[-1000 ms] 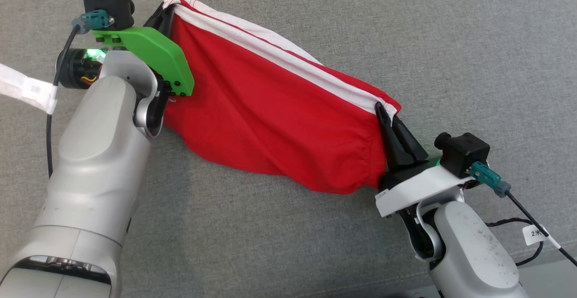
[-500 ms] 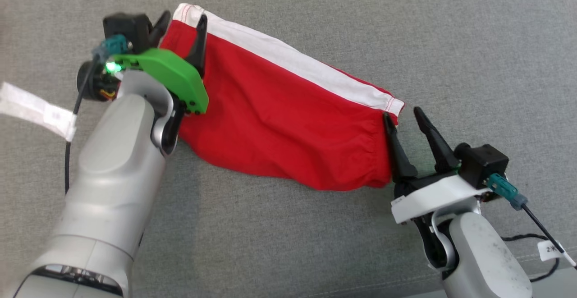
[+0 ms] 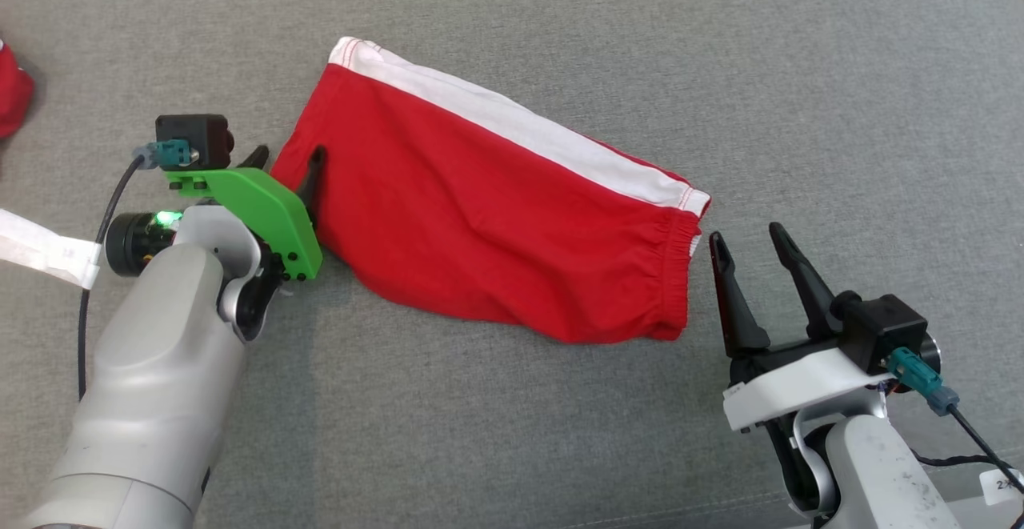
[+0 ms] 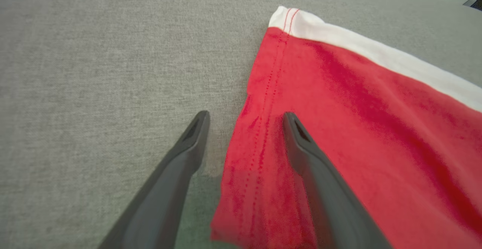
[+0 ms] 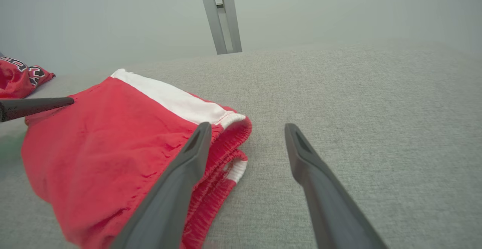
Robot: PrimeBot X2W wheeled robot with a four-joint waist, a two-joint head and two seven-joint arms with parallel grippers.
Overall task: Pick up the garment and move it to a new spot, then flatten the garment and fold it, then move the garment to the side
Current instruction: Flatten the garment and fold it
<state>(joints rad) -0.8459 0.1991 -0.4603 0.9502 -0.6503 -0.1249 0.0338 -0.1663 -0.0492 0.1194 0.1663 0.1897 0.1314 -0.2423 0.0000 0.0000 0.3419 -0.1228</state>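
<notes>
A: Where does the red garment (image 3: 496, 217) lie?
B: Flat on the grey counter (image 3: 800, 73), with a white band (image 3: 520, 125) along its far edge, between the two arms.
A: And each tool?
B: The left tool (image 3: 290, 153) is spread, one finger over the hem end and one over bare counter. The right tool (image 3: 746, 234), also spread, sits just beside the elastic waistband (image 3: 676, 281), holding nothing

Bright even light, soft shadows on the grey cloth surface (image 3: 512, 433), blurred hazy background in right wrist view
</notes>
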